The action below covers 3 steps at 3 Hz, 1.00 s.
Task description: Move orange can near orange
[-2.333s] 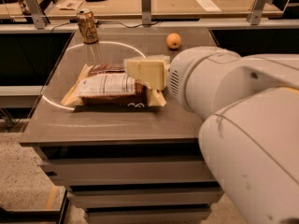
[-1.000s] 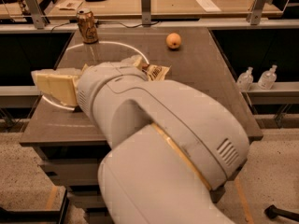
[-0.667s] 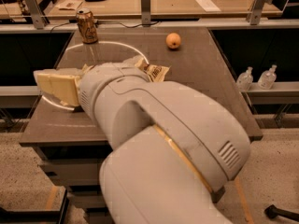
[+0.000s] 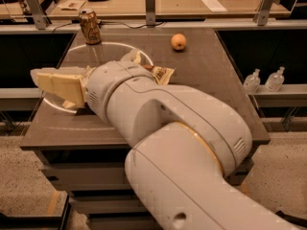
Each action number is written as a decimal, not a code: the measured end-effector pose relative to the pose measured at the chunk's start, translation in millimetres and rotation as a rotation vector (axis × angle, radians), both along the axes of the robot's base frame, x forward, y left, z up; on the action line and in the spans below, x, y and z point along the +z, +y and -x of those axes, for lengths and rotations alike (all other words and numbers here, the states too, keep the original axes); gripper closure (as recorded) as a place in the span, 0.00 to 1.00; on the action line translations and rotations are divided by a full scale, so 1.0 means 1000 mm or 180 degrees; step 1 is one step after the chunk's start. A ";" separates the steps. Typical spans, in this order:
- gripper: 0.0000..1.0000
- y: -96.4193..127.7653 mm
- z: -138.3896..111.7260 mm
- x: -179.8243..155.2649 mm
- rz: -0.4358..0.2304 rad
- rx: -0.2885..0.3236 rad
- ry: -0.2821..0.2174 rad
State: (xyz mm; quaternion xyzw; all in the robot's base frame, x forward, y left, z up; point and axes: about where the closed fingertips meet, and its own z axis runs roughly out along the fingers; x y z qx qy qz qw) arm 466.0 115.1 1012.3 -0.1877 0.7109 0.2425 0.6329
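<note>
The orange can [image 4: 89, 26] stands upright at the table's far left corner, golden-orange with dark markings and a silver top. The orange [image 4: 178, 41] lies on the far middle of the table, well to the right of the can. My gripper [image 4: 55, 85] is the pale cream block at the left end of the big white arm, low over the table's left side, well in front of the can. It holds nothing that I can see.
A snack bag [image 4: 160, 73] lies mid-table, mostly hidden behind the arm. The grey table [image 4: 216, 80] has a white ring of light on its left part. Two clear bottles [image 4: 265, 80] stand on a lower shelf at right. A railed wooden counter runs behind.
The arm has swung from the table's middle over the snack bag to its left side. In the last second it barely moved. The can and the orange have not moved.
</note>
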 end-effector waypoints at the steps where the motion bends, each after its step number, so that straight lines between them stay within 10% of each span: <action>1: 0.00 -0.009 -0.017 0.000 -0.0216 0.0088 -0.0090; 3: 0.00 -0.049 -0.059 -0.029 0.0041 -0.0148 -0.0154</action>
